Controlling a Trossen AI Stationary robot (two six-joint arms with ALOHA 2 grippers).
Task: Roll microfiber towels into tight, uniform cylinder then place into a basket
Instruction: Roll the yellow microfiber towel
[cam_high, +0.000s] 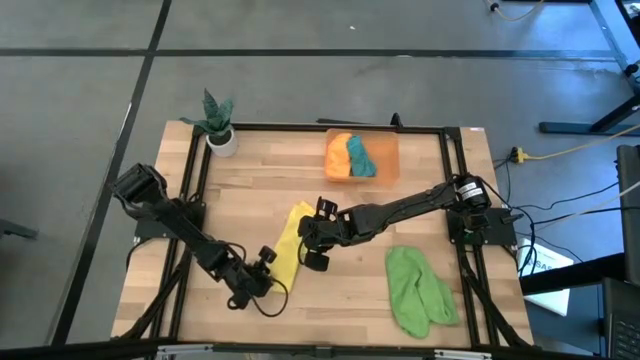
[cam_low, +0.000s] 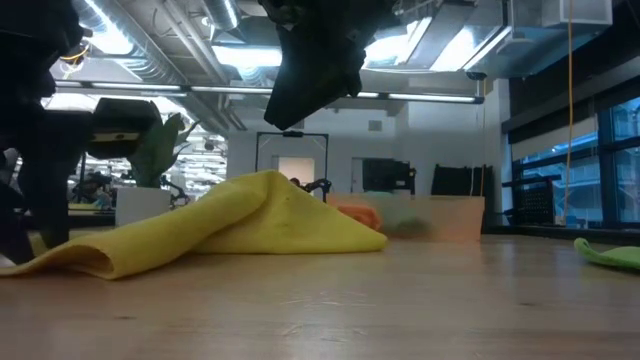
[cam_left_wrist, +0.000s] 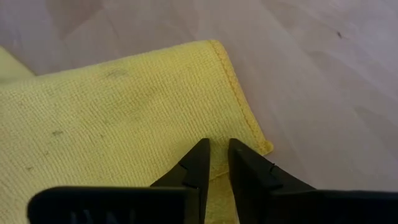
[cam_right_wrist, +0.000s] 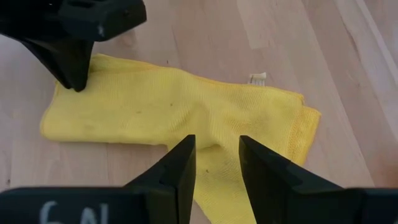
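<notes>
- Fingers of the left gripper (cam_left_wrist: 214, 163) stand nearly together, a narrow gap between them, tips down on the yellow towel (cam_high: 288, 246) near one hemmed corner; whether they pinch the cloth I cannot tell.
- Fingers of the right gripper (cam_right_wrist: 216, 163) stand apart over the other end of the same towel, with cloth showing in the gap between them; the low view shows that gripper raised above the cloth, not touching it.
- Four towels in all. One yellow, lying folded in a long strip near the middle of the counter (cam_high: 350, 300), humped up at its middle in the low view, with one flat end towards the left gripper.
- One light green towel (cam_high: 418, 289), crumpled loose on the counter's right near part, well apart from both grippers.
- One orange towel (cam_high: 339, 156) and one teal towel (cam_high: 361, 158), side by side and touching, inside the basket (cam_high: 388, 152).
- One basket, translucent orange, at the far edge of the counter just right of centre.
- Two arms: the left reaches in from the left side to the near end of the yellow strip, the right from the right side to its far end.
- One potted plant (cam_high: 217, 124) in a white pot at the far left corner.
- Bare wood lies open between the yellow and green towels, and between the yellow towel and the basket; a black frame rims the counter's edges.
</notes>
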